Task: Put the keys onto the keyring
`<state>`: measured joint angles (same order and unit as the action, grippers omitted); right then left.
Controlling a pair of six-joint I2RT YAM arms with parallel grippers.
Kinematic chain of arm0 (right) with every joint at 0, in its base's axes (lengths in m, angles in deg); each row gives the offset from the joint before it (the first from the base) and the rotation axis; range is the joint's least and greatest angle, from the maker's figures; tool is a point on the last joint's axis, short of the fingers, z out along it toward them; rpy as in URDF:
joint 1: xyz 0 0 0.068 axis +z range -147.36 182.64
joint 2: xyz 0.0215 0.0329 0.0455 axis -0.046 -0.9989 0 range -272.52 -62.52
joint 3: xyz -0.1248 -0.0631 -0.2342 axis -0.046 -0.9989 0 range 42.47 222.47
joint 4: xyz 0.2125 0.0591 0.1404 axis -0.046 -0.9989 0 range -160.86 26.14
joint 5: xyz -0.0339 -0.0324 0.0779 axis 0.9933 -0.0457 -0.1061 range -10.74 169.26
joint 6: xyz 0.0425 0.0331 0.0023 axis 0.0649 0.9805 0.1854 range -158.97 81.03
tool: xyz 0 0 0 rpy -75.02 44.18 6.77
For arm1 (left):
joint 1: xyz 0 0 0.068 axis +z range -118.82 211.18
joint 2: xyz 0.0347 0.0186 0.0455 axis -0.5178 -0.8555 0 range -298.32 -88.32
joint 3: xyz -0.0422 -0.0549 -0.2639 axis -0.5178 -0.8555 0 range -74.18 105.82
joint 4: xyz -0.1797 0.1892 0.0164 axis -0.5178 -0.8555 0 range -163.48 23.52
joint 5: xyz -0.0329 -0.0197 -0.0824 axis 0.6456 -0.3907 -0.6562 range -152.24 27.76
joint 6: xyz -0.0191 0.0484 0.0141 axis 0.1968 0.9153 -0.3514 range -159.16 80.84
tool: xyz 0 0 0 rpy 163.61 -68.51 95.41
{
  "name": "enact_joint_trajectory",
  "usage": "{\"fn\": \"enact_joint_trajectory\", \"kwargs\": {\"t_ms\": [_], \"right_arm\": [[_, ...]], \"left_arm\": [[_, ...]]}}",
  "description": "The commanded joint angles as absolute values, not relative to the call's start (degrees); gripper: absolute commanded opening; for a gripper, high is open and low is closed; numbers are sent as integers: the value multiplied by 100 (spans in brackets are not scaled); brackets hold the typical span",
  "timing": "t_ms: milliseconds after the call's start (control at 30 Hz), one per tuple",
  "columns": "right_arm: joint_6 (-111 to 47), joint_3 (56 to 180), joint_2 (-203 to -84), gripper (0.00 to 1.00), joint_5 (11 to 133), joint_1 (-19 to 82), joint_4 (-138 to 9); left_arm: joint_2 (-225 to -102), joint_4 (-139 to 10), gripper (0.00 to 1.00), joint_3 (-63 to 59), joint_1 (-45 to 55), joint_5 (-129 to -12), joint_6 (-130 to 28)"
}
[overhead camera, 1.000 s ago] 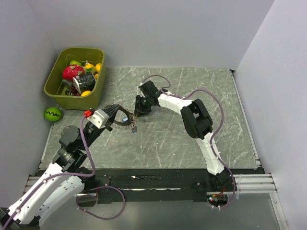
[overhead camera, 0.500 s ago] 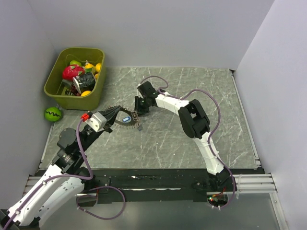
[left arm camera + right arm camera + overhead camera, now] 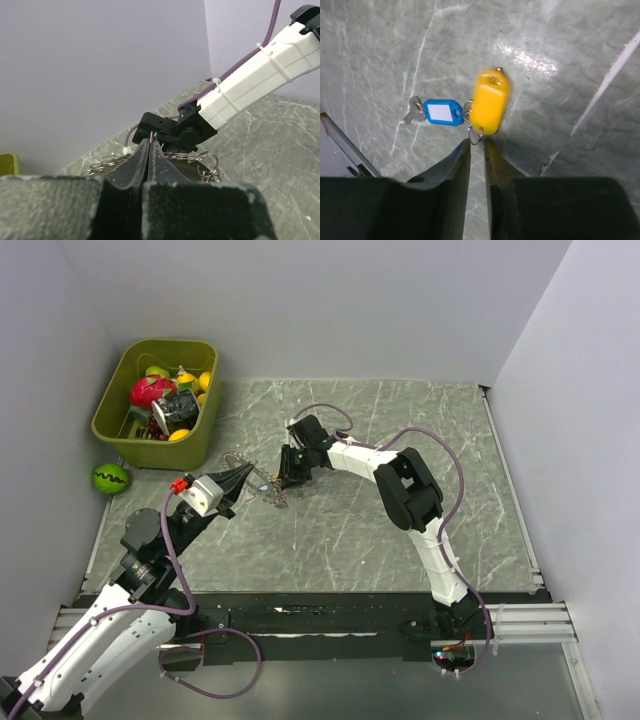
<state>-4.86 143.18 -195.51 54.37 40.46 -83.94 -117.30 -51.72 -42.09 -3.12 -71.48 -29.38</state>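
Top external: left claw (image 3: 238,481) is high above the table and right claw (image 3: 288,472) is down at the table (image 3: 400,440) top, with the keyring (image 3: 258,483) hanging from the left claw. Risk: a small misjudged push could drag the loop out of line. Both claws look narrow here, but the detail is too small to be sure. Left wrist: left claw (image 3: 150,150) is pinched tight, no gap showing, on the beaded keyring (image 3: 107,162), whose loops spill to either side. The right claw's black head (image 3: 167,134) sits beyond, lower down. Risk: the chain is floppy and may sag or twist, so its opening may not face the keys. Right wrist: right claw (image 3: 477,150) is nearly closed, a thin slit left, around the small ring (image 3: 474,134) that carries the keys. The yellow tag (image 3: 490,102) and blue tag (image 3: 442,111) with one silver key (image 3: 412,109) lie with it on the table. The yellow tag is blurred, probably moving. Risk: the grip will be on thin wire only, so the bunch could rotate or slip out and drop.
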Motion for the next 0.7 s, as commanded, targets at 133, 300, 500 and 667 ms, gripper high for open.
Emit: {"fn": "enact_joint_trajectory", "kwargs": {"t_ms": [133, 300, 500, 667], "right_arm": [[-276, 14346, -19479, 36, 5131, 4034, -8030], [-232, 14469, -19655, 32, 5104, 4025, -8091], [-205, 14373, -19629, 0, 5350, 4017, -8074], [-250, 14241, -19533, 0, 5263, 3955, -8013]], "left_arm": [[-11584, -4680, 1, -4210, -283, -7244, -3037], [-11548, -4680, 1, -4237, -283, -7235, -3011], [-11566, -4723, 1, -4237, -283, -7244, -3011], [-11513, -4785, 1, -4202, -283, -7226, -2993]]}}
